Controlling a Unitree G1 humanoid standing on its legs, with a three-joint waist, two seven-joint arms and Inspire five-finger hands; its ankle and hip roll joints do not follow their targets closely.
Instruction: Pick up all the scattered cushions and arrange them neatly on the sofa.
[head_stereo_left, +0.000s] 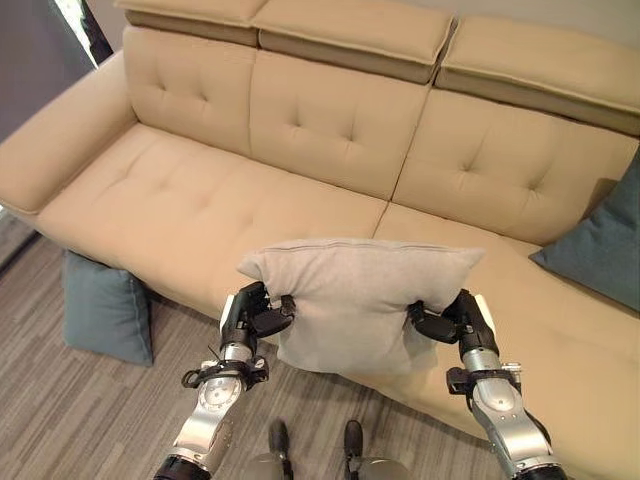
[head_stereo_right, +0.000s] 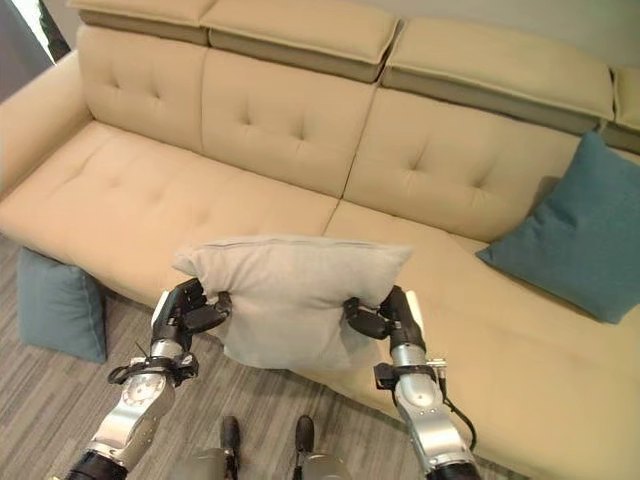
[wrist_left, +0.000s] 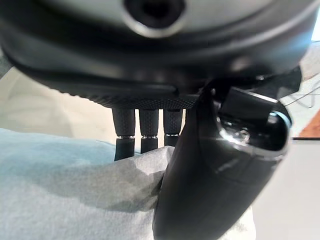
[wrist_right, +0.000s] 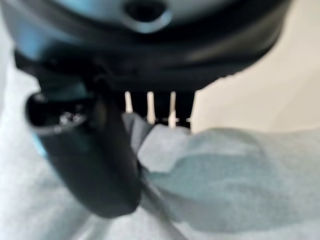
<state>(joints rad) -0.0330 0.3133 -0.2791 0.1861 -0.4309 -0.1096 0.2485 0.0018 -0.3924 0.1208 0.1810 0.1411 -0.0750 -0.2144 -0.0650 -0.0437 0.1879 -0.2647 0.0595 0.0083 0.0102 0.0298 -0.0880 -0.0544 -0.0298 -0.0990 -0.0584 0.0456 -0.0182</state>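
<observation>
Silver-grey arms end in a dark left hand (head_stereo_left: 250, 315) and right hand (head_stereo_left: 455, 322) with black fingers (wrist_left: 149, 134).

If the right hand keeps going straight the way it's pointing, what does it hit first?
Probably the sofa seat: the right hand, shut on the grey cushion, points forward and slightly down toward it. Nothing else shows in between, though depth is hard to judge.

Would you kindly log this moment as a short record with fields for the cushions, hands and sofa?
held: light grey fabric cushion, upright in front of the seat's front edge
left hand: shut on its left edge
right hand: shut on its right edge
sofa: beige tufted sofa
on sofa: teal cushion leaning on backrest
on floor: blue-grey cushion against sofa base
</observation>
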